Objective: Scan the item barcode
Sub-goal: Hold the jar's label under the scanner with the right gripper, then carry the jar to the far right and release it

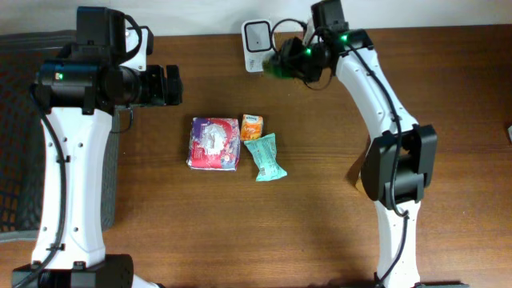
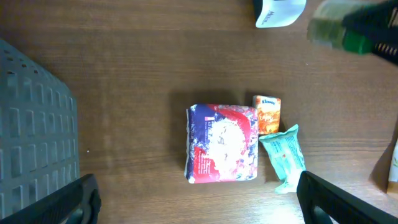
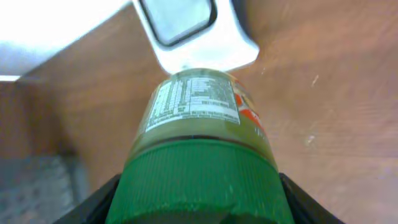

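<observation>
My right gripper (image 1: 290, 64) is shut on a green-capped jar (image 3: 199, 143), its fingers (image 3: 102, 202) clamped on the lid. The jar's far end points at the white barcode scanner (image 3: 189, 31), which stands at the table's back edge (image 1: 256, 36). The nutrition label on the jar faces up. In the left wrist view the jar (image 2: 339, 31) is a blurred green shape near the scanner (image 2: 280, 11). My left gripper (image 2: 199, 202) hangs open above the table's left side, its fingers (image 2: 68, 202) wide apart with nothing between them.
A red and purple packet (image 1: 214, 143), a small orange box (image 1: 252, 126) and a teal wrapper (image 1: 266, 157) lie mid-table. A grey mesh basket (image 2: 34, 124) sits at the left edge. A flat item (image 2: 393, 165) lies at the right.
</observation>
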